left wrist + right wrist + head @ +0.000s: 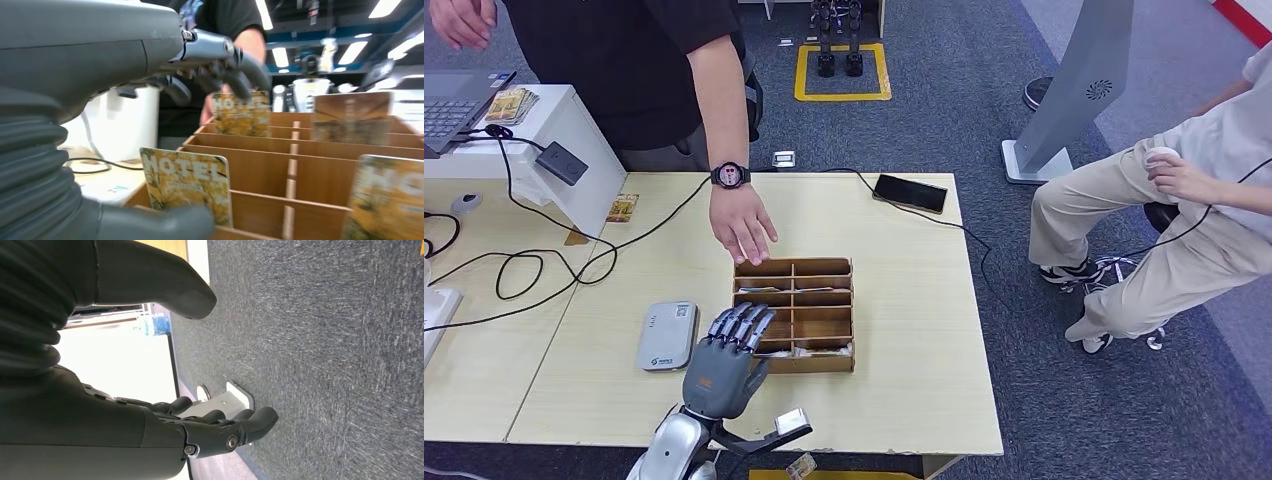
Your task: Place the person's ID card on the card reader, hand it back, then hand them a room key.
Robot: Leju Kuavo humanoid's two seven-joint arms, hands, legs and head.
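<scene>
Wooden table (904, 300), left robot hand (724, 362) spread over key-card box (795, 313), holding nothing

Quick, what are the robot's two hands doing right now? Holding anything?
Left hand: open, holding nothing, fingers reaching over the wooden card box.
Right hand: holding nothing, fingers loosely curled, hanging above the carpet.

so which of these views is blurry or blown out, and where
Head view: sharp, evenly lit. Left wrist view: yellow hotel key cards in the wooden divided box are soft, ceiling lights glare. Right wrist view: white area behind the right hand is overexposed; grey carpet crisp.
</scene>
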